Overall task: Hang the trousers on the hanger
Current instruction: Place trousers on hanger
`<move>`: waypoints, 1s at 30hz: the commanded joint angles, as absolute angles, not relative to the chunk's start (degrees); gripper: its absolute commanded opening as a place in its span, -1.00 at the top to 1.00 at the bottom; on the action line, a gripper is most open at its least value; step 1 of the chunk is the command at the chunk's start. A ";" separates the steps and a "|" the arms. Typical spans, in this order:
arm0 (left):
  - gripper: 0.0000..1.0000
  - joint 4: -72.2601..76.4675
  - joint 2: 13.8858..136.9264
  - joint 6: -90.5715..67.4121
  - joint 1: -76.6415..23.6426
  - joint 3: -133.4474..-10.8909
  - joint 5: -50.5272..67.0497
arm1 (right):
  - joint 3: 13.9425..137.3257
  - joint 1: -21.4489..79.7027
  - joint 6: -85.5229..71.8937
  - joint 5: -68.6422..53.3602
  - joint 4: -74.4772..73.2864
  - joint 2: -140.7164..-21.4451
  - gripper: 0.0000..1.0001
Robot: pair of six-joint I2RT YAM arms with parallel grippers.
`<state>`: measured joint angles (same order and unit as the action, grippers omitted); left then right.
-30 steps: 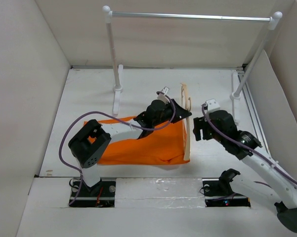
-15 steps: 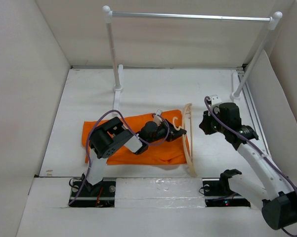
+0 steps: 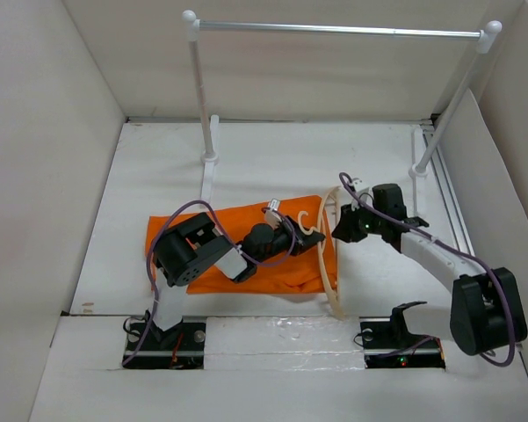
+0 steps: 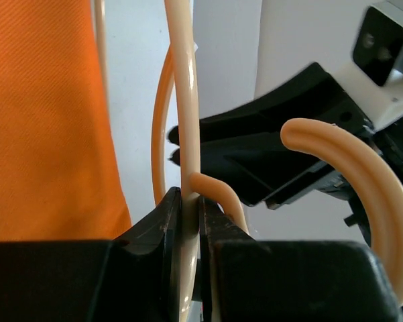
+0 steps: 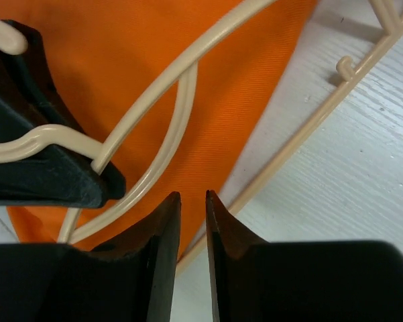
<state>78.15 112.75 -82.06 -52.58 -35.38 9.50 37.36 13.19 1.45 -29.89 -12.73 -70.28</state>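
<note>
The orange trousers lie flat on the table, left of centre. The pale hanger stands on edge along their right end. My left gripper reaches across the trousers and is shut on the hanger's neck, just below the curved hook. My right gripper sits just right of the hanger, facing the left one. In the right wrist view its jaws stand a narrow gap apart, with nothing between them. They hover over the trousers' edge and the hanger's bar.
A silver rail on two white posts spans the back of the table. White walls close in the left, right and rear sides. The left arm's purple cable loops over the trousers.
The left arm has lowered the hanger beside the flattened trousers and nudged it left. The right gripper has swung in leftward to the hanger, its jaws closing and then parting slightly.
</note>
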 commanded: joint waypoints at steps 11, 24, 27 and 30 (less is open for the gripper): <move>1.00 90.09 109.60 -75.94 -51.33 -36.39 7.65 | 35.33 15.99 2.64 -32.34 1.84 -84.19 -0.02; 1.00 85.71 107.42 -72.34 -46.68 -32.87 9.58 | 39.28 9.42 -1.15 -33.57 -6.40 -71.55 1.00; 1.00 77.28 103.27 -66.97 -43.77 -31.90 12.66 | 38.76 2.11 1.23 -34.37 -11.43 -66.80 1.00; 1.00 68.51 99.78 -60.66 -42.71 -32.52 15.90 | 38.15 -4.38 0.70 -36.99 -11.08 -63.99 1.00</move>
<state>74.06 105.38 -70.94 -43.90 -32.80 11.57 36.86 1.32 -0.80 -36.42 -11.16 -67.09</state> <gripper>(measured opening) 0.051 0.024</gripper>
